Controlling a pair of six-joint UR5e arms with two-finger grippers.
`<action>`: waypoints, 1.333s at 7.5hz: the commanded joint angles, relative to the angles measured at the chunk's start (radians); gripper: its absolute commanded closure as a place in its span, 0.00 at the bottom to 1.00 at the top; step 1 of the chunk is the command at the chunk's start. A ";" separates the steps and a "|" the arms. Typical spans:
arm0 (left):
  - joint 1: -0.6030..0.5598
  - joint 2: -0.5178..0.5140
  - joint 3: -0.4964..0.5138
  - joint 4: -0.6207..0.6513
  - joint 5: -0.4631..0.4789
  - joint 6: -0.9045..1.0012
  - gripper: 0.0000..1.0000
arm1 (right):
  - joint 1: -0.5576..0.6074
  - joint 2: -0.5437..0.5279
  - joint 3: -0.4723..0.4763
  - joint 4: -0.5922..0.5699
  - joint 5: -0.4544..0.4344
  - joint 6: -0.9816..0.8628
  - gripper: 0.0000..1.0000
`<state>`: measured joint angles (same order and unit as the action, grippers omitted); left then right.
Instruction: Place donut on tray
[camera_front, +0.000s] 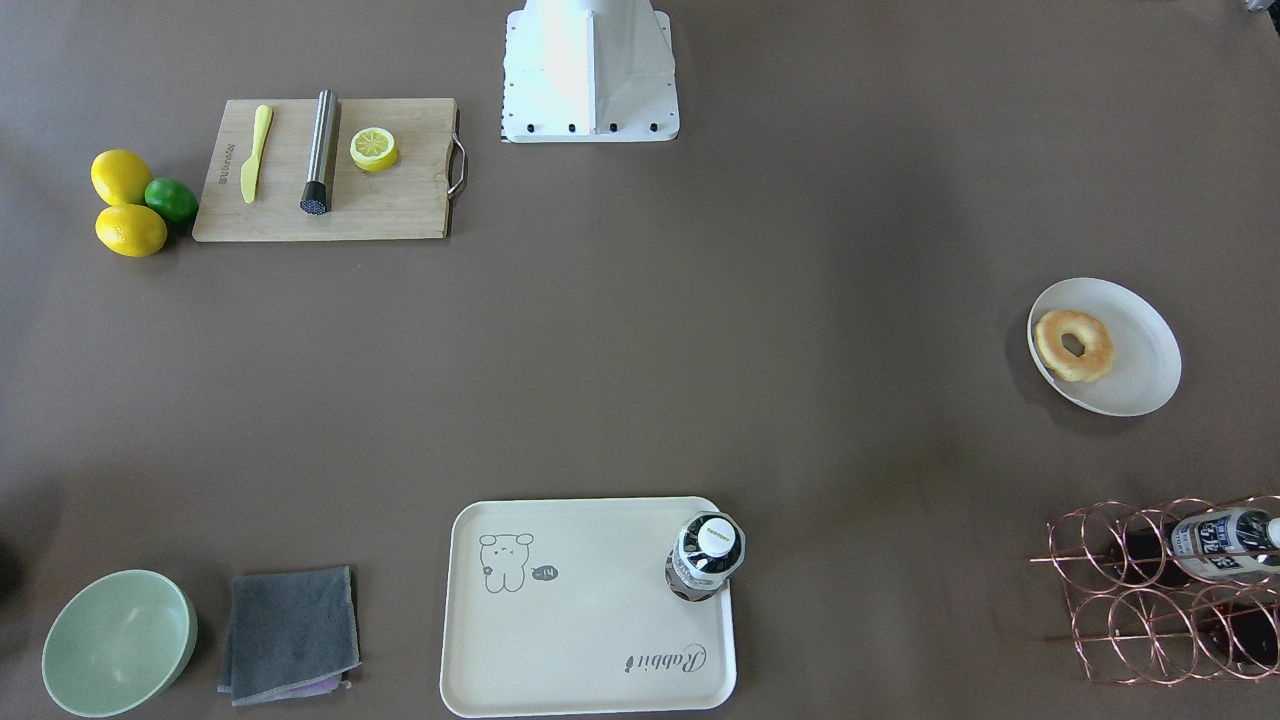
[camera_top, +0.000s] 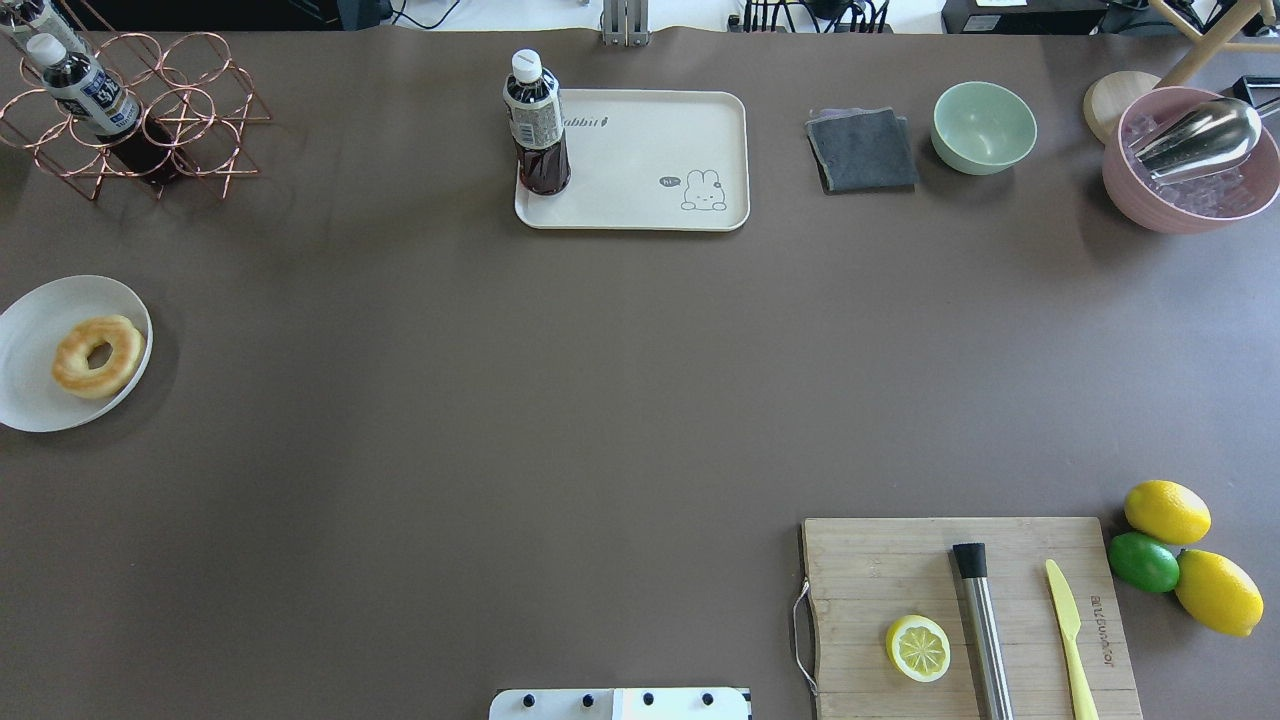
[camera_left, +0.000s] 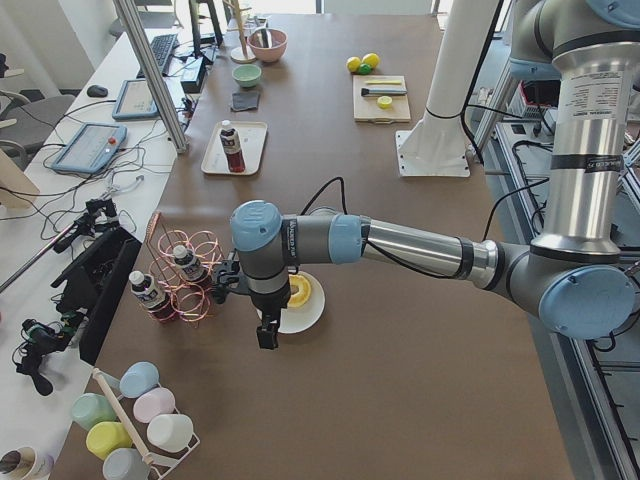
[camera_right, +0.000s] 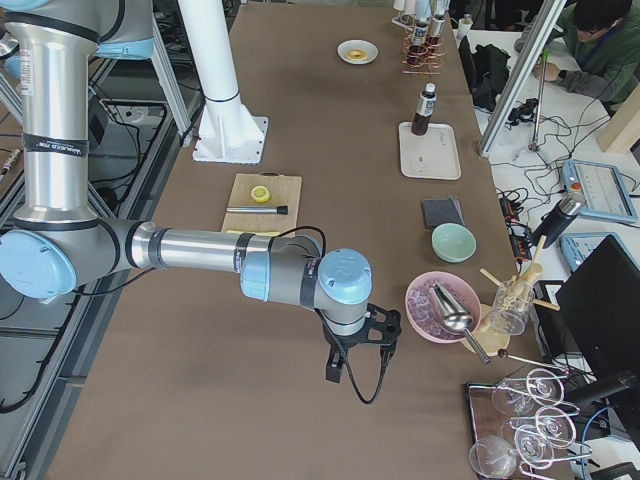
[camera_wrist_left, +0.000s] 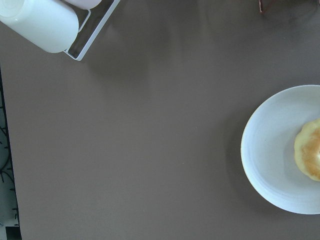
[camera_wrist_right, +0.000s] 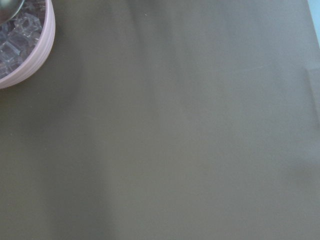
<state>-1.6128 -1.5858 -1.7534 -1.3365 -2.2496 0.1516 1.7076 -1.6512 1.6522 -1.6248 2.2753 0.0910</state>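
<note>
The donut (camera_top: 97, 356) lies on a round white plate (camera_top: 40, 390) at the table's left edge; it also shows in the front view (camera_front: 1073, 345) and at the right edge of the left wrist view (camera_wrist_left: 310, 156). The cream tray (camera_top: 640, 150) with the rabbit drawing sits at the far middle, with a dark drink bottle (camera_top: 536, 125) standing on its left corner. My left gripper (camera_left: 267, 335) hangs above the table just beside the plate; I cannot tell if it is open. My right gripper (camera_right: 335, 370) hangs near the pink bowl at the far right end; I cannot tell its state.
A copper wire rack (camera_top: 140, 120) with bottles stands far left. A grey cloth (camera_top: 862, 150), green bowl (camera_top: 984, 127) and pink ice bowl (camera_top: 1190, 165) line the far right. A cutting board (camera_top: 970, 610) with a lemon half, and lemons (camera_top: 1167, 511), sit near right.
</note>
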 joint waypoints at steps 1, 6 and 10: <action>-0.001 0.032 0.011 -0.137 -0.048 -0.001 0.02 | -0.008 0.005 0.052 0.019 0.045 0.000 0.00; -0.027 0.086 0.011 -0.386 -0.223 -0.075 0.02 | -0.112 -0.036 0.066 0.287 0.115 0.047 0.00; 0.066 0.116 0.199 -0.678 -0.223 -0.200 0.02 | -0.294 -0.073 0.074 0.522 0.037 0.378 0.00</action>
<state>-1.6067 -1.4784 -1.6686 -1.8220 -2.4743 0.0489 1.4934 -1.7209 1.7262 -1.1744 2.3539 0.3377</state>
